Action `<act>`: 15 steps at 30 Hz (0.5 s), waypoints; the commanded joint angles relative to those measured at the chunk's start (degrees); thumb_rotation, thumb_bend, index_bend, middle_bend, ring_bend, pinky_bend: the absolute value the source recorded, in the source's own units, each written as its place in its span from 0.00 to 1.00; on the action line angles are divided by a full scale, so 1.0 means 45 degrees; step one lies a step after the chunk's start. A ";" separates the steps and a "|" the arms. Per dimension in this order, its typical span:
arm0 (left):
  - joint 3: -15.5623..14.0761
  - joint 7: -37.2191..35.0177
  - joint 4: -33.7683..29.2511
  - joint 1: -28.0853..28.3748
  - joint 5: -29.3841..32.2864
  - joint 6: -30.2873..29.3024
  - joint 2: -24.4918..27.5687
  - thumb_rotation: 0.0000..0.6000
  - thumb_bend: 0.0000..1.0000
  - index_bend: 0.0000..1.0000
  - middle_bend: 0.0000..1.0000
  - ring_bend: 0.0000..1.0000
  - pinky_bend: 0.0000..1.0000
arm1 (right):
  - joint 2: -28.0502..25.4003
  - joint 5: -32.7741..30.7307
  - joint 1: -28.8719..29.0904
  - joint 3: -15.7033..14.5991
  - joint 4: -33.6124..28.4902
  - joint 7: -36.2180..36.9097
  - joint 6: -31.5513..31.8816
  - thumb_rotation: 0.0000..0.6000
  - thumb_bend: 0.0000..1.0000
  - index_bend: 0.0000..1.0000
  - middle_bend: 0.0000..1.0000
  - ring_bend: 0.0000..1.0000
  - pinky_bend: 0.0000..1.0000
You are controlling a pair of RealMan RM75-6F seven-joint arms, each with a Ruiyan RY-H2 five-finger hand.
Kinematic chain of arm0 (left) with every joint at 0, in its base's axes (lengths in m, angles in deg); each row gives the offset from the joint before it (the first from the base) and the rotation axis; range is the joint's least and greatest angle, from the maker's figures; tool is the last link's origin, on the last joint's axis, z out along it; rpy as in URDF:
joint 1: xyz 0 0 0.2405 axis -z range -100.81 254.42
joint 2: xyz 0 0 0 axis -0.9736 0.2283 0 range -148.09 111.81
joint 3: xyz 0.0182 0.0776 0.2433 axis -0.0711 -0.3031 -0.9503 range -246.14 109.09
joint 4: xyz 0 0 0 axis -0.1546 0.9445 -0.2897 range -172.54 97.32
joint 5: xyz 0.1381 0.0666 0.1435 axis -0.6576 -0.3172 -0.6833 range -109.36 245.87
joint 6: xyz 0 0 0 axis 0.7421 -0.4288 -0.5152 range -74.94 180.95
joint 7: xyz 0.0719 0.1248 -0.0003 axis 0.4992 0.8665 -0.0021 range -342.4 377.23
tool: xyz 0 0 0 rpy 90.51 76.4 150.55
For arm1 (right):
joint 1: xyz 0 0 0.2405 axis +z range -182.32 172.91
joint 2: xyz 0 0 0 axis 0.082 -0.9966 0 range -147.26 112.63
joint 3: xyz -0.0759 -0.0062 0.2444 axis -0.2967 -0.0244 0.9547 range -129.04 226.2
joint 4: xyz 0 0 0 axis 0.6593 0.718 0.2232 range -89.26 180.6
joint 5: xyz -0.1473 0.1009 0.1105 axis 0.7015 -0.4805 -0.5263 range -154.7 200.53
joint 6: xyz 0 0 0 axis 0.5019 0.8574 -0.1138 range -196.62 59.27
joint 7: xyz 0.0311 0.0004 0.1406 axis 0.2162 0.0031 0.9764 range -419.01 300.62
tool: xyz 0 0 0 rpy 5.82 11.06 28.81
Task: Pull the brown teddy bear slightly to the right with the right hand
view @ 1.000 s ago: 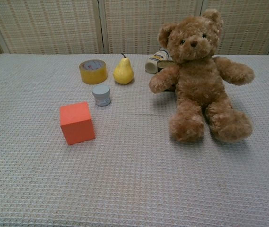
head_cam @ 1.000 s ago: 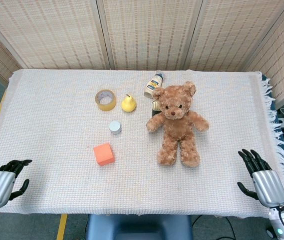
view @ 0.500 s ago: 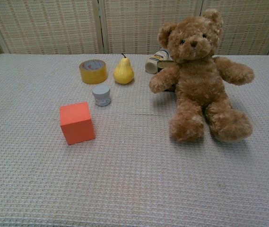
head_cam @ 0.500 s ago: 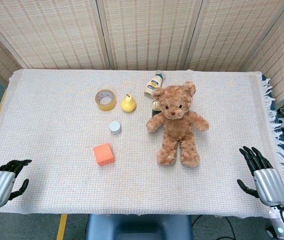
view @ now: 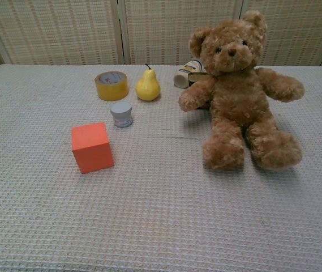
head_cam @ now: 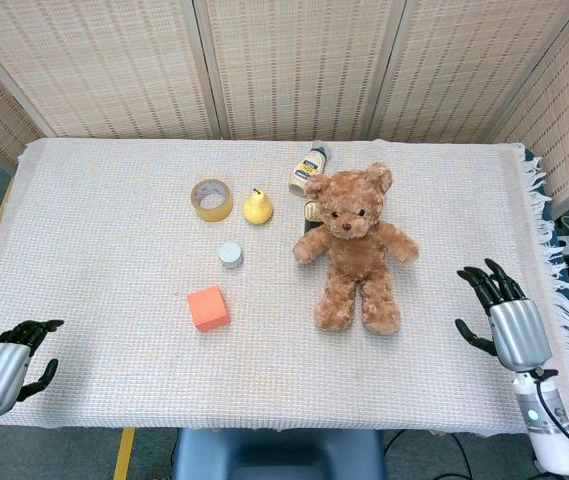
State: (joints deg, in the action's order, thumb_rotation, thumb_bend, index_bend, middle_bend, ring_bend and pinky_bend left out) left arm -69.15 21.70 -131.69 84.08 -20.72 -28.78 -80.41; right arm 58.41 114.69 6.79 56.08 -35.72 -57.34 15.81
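The brown teddy bear [head_cam: 354, 247] sits upright right of the table's middle, legs stretched toward me; the chest view shows the bear [view: 240, 93] at the right. My right hand [head_cam: 501, 316] hovers over the table's near right part, fingers apart and empty, well to the right of the bear's near foot. My left hand [head_cam: 4, 362] stays at the near left corner, fingers loosely curled, holding nothing. Neither hand appears in the chest view.
A lying bottle [head_cam: 309, 169] and a dark object rest behind the bear. A yellow pear [head_cam: 256, 207], a tape roll [head_cam: 211, 199], a small grey jar [head_cam: 230, 254] and an orange cube [head_cam: 208, 307] stand left of it. The cloth's fringed edge [head_cam: 554, 280] runs along the right.
My right hand has moved forward and to the left, nearer the bear. The left hand and every object have stayed put.
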 commanded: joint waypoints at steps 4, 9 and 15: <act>-0.0039 -0.0023 -0.0025 0.0006 -0.0033 0.0038 0.0029 1.00 0.42 0.22 0.29 0.22 0.39 | 0.1198 -0.0404 0.1201 0.0710 0.1057 -0.1058 -0.0912 1.00 0.14 0.24 0.18 0.06 0.23; -0.0033 -0.0147 0.0008 -0.0007 -0.0088 -0.0032 0.0061 1.00 0.42 0.22 0.29 0.22 0.39 | 0.1879 -0.0575 0.1731 0.0892 0.1618 -0.1359 -0.1254 1.00 0.14 0.27 0.18 0.06 0.23; -0.0053 -0.0374 0.0043 -0.0010 -0.0108 -0.0020 0.0138 1.00 0.42 0.22 0.29 0.22 0.39 | 0.3221 -0.1150 0.2669 0.1470 0.3187 -0.1961 -0.1742 1.00 0.14 0.27 0.18 0.06 0.23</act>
State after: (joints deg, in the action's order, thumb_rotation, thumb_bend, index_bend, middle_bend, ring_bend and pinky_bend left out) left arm -69.36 20.04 -131.53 84.04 -21.16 -28.86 -79.83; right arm 70.11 110.99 16.77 61.28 -24.77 -64.85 9.11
